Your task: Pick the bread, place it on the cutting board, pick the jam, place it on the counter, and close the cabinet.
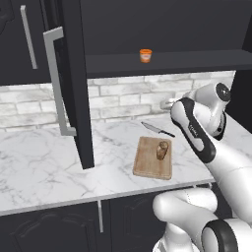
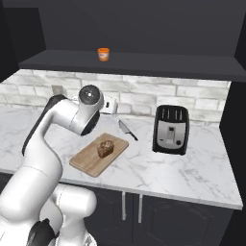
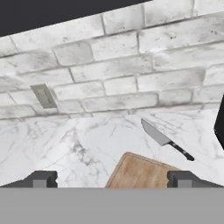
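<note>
The bread [image 1: 162,150] [image 2: 105,148] stands on the cutting board [image 1: 149,165] [image 2: 86,161] [image 3: 135,173], which lies on the counter [image 1: 49,162] [image 2: 182,168]. The orange jam [image 1: 145,55] [image 2: 103,54] sits on the shelf of the dark upper cabinet [image 1: 167,63], whose door [image 1: 74,83] hangs open over the counter. My gripper [image 3: 112,179] is open with nothing between its fingertips [image 3: 41,178]. It hovers above the board's far end, behind the bread, and faces the brick wall. In the right base view its white hand [image 2: 109,104] is just left of the knife.
A black-handled knife [image 1: 157,129] [image 2: 127,129] [image 3: 164,140] lies behind the board. A black toaster [image 2: 171,129] stands to the right. A wall outlet [image 3: 43,96] is set in the brick backsplash. The open door's long silver handle [image 1: 56,83] juts out at the left.
</note>
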You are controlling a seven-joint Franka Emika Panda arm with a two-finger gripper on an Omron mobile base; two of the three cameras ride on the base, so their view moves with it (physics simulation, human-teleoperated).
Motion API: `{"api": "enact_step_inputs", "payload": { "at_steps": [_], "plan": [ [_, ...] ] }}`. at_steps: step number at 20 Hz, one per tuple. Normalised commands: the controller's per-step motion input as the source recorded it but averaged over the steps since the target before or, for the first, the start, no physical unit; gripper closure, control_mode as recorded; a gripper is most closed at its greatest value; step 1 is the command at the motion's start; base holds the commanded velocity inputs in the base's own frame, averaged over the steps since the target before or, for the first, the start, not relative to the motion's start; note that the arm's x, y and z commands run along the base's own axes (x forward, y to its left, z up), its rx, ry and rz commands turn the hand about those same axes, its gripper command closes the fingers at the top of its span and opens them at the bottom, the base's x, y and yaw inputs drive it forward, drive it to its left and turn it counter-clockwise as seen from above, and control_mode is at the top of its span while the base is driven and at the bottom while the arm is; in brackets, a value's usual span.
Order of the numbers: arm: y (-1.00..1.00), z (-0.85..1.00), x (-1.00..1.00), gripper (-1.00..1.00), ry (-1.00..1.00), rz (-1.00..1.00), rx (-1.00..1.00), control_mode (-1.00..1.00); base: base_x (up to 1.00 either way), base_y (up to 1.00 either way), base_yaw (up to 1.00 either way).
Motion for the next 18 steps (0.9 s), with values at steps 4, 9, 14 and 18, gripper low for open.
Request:
{"api": "enact_step_inputs", "payload": {
  "at_steps": [4, 9, 14, 18],
  "plan": [
    [0.04, 0.40, 0.00, -1.00, 0.03, 0.00, 0.00, -1.00, 0.00, 0.00, 0.00],
    [0.01, 0.26, 0.00, -1.00, 0.01, 0.00, 0.00, -1.00, 0.00, 0.00, 0.00],
    [0.00, 0.21, 0.16, -1.00, 0.01, -0.01, -0.01, -1.00, 0.00, 0.00, 0.00],
    [0.00, 0.16, 0.24, -1.00, 0.00, 0.00, -0.05, -1.00, 0.00, 0.00, 0.00]
  ]
}}
